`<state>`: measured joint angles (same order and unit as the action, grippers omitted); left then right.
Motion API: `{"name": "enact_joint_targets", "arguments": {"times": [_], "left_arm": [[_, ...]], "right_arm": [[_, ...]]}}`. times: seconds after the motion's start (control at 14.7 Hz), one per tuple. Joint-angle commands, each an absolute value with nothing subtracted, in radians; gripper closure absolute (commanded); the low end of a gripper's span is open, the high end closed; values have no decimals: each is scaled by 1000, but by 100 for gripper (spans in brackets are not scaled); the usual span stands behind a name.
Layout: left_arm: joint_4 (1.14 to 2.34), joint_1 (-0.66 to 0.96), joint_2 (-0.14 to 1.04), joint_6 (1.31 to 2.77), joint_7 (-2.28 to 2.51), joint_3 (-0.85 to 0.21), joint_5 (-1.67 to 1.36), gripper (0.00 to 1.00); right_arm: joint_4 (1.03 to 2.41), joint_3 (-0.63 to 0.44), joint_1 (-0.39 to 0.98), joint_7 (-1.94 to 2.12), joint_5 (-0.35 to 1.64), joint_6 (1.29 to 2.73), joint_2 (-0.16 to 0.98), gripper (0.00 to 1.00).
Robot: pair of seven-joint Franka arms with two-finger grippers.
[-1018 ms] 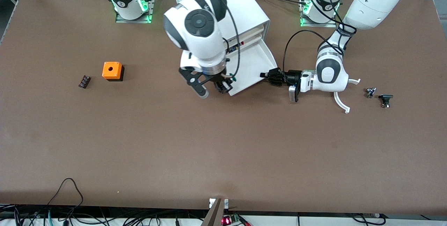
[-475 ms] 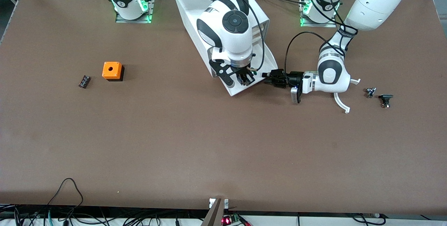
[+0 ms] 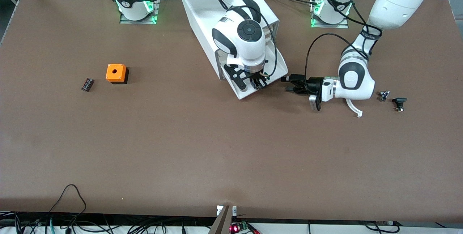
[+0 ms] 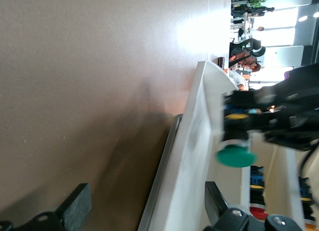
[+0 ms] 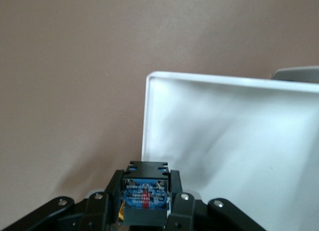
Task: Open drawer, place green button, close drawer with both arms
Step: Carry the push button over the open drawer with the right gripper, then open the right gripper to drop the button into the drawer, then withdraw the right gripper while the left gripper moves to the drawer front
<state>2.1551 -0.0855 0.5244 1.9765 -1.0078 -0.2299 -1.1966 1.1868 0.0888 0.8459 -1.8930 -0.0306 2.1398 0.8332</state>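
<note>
The drawer [image 3: 277,60] is a white shallow tray pulled out of the white cabinet [image 3: 231,9]. My right gripper [image 3: 253,84] is over the drawer's front part, shut on the button [image 5: 145,196]. The button's blue base shows in the right wrist view, with the drawer floor [image 5: 234,141] under it. In the left wrist view the button's green cap [image 4: 236,156] hangs over the drawer [image 4: 199,141]. My left gripper [image 3: 288,84] is open, low over the table, just off the drawer's corner toward the left arm's end. Its fingers [image 4: 75,206] stand wide apart.
An orange cube [image 3: 116,73] and a small dark part [image 3: 87,84] lie toward the right arm's end. Two small parts [image 3: 383,96] [image 3: 399,103] lie toward the left arm's end. A white curved piece [image 3: 354,108] lies by the left wrist.
My right gripper has carried the button from beside the drawer's corner to over the drawer. My left gripper has drawn back from the drawer toward the left arm's end.
</note>
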Motion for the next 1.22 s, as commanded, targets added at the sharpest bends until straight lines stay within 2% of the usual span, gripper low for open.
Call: {"name": "enact_joint_targets", "arguments": {"times": [0.0,0.07,0.14,0.2,0.27,0.61,0.88,1.02,1.15], "left_arm": [[2152,-101,457,1925,-908,-230,-1129,0],[2145,-118,445,1910,-876,-230,-1091,0],[2122,-141,439,1884,-841,-232,-1051,0],[2094,-152,439,1840,-804,-232,-1013,0],[2071,-166,439,1804,-769,-232,-982,0],[1976,-215,433,1678,-646,-232,-870,0],[1911,-219,393,1638,-520,-233,-760,0],[1891,-207,385,1647,-378,-247,-695,0],[1893,-180,385,1727,-249,-253,-637,0]], "right_arm": [[1192,80,857,-1936,-41,2154,841,100],[1192,80,859,-1948,-38,2155,845,93],[1192,80,856,-1968,-37,2157,847,80],[1189,80,851,-1965,-35,2161,845,62],[1187,80,850,-1968,-34,2161,842,1],[1118,66,813,-1907,-41,2096,822,0],[1103,74,714,-1432,-29,1947,752,0],[1104,74,660,-1251,-25,1863,717,0],[1108,72,599,-1067,-3,1789,680,0]]}}
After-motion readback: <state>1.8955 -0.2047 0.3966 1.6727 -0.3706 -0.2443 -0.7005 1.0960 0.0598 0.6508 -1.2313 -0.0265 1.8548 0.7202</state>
